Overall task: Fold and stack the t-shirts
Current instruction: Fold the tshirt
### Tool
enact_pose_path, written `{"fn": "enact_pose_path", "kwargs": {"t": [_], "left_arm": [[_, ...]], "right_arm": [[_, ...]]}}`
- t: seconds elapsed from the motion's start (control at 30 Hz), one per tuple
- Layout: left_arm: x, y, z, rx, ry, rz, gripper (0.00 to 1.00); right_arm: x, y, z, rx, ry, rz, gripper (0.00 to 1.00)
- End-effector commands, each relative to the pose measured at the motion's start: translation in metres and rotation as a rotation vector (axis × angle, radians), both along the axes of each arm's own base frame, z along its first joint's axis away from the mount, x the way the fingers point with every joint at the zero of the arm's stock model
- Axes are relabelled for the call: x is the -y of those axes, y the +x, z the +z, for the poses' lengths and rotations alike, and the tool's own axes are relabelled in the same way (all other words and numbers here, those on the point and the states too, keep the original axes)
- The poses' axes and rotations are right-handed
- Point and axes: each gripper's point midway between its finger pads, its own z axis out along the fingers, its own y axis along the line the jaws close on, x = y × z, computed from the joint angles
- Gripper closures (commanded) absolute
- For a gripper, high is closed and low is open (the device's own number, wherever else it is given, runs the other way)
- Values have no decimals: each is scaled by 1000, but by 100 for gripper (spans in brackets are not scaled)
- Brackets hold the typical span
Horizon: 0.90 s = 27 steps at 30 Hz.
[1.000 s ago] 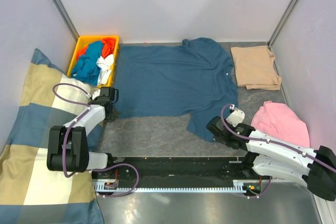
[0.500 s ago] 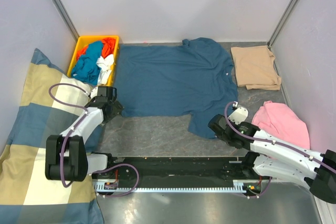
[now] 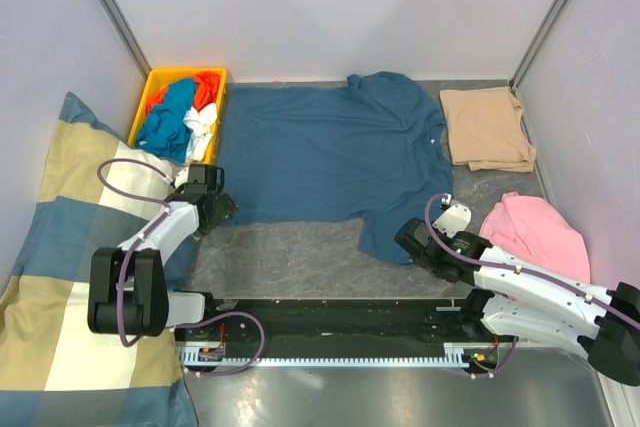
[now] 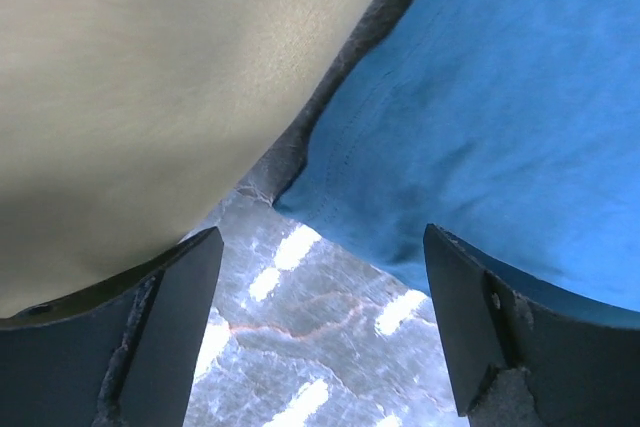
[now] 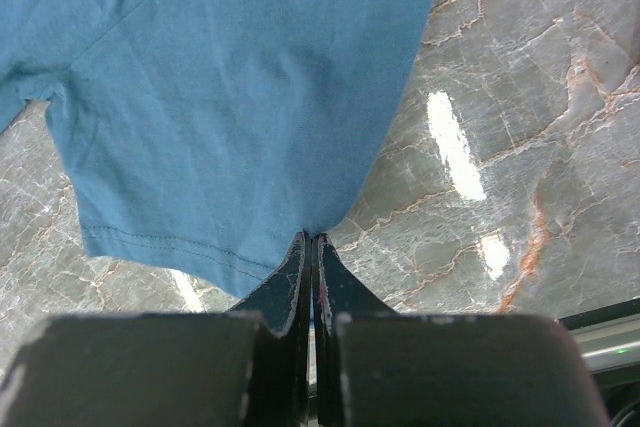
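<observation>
The blue shirt [image 3: 330,152] lies spread flat on the table. Its near left corner sits just in front of the left gripper [image 3: 222,209], which is wide open (right beside the cushion [image 3: 60,247]). The right gripper [image 3: 403,238] is pinched shut on the shirt's near right edge.

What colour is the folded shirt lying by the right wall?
Tan-beige. The folded t-shirt shows best in the top external view.

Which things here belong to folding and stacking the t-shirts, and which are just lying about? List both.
Job: teal-blue t-shirt, spread flat; folded tan t-shirt; right pincer, shut on the teal shirt's edge; left pincer, open.
Lying about: checked cushion; yellow bin of clothes; pink garment, kind unclear.
</observation>
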Motion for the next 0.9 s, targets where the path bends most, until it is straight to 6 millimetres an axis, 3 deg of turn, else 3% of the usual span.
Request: {"fn": "enact_pose_path", "kwargs": {"t": [0.0,0.23,0.33,0.37,0.43,0.53,0.87], "left_arm": [[1,19,-1,33,-10,20,14],[-5,26,-4,28,20,35,30],[-7,25,-5,24,31,40,46],[-8,25,-4,26,33,42,55],[-9,24,-4,25,37,47,65],[-9,22,-4,22,40,45,95],[-1,28,0,44,5,13,98]], "right_arm": [[-3,8,11,42,3,-6,100],[-2,9,10,39,-8,-2,100],[-3,9,10,39,-9,-1,100],[-3,9,10,39,-9,0,100],[-3,9,10,38,-11,-1,100],[-2,8,8,36,-8,-1,100],[9,4,25,58,5,-31,100]]}}
